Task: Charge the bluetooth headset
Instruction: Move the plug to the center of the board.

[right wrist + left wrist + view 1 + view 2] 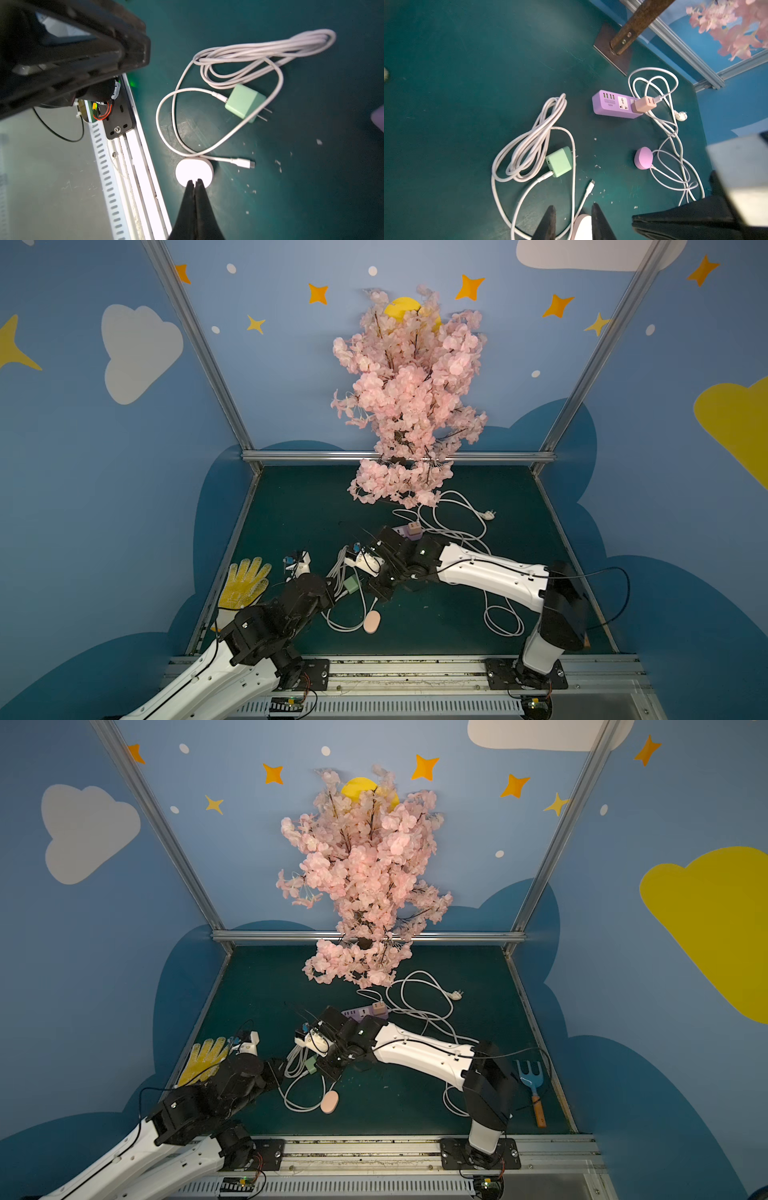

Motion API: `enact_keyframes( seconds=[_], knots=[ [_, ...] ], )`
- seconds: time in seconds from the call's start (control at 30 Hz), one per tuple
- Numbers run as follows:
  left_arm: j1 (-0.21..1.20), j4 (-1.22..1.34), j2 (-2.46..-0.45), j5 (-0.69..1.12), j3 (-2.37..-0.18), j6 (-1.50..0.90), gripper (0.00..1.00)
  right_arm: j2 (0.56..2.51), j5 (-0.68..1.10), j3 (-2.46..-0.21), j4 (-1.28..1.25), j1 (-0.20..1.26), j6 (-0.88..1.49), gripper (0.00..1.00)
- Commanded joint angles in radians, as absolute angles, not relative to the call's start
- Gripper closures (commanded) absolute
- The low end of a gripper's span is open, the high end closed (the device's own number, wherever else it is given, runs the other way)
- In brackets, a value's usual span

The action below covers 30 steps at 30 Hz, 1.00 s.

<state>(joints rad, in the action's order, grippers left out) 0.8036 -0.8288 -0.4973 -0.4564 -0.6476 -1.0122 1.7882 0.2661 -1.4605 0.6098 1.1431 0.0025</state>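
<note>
Top views give us, at far left, one yellow glove (245,583) on the green surface (449,630). Next is the left hand (573,206), jaws a narrow gap apart and gripping nothing. Through that gap its wrist view shows the case (372,621). Beyond its tips lie one coiled cable (311,37) and one green charger (244,102), loose.

The case rests flat near the front rail (137,149): one rounded shell, white on top, pinkish at the side. One USB-C plug (243,162) lies just beside it. The right hand (194,182) hangs over the case's rim, jaws pressed together; whether it touches, we cannot tell.

Further right we count one purple strip (610,109) carrying one pink charger (643,105). One purple puck (643,159) is hidden from both top views by the right arm (490,572). There are looping white cords (652,68), and one blue rake (528,1078) shows in a top view. A pink tree (411,385) overhangs the back.
</note>
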Motion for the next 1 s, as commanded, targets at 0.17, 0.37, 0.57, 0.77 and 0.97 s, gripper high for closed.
enact_keyframes(
  seconds=[0.17, 0.37, 0.57, 0.77, 0.97],
  knots=[
    [0.758, -0.964, -0.47, -0.592, -0.696, -1.065, 0.72, 1.928, 0.269, -1.558, 0.626, 1.144, -0.237, 0.83],
    [0.744, -1.028, -0.417, -0.648, -0.739, -1.08, 0.64, 2.065, 0.232, -1.638, 0.641, 1.134, -0.299, 0.63],
    [0.741, -1.074, -0.391, -0.669, -0.768, -1.083, 0.49, 2.139, 0.284, -1.707, 0.637, 1.089, -0.23, 0.52],
    [0.74, -1.065, -0.406, -0.658, -0.763, -1.084, 0.44, 2.174, 0.25, -1.713, 0.593, 1.078, -0.188, 0.46],
    [0.738, -1.045, -0.42, -0.656, -0.758, -1.074, 0.44, 2.203, 0.243, -1.707, 0.571, 1.027, -0.131, 0.43]
  ],
)
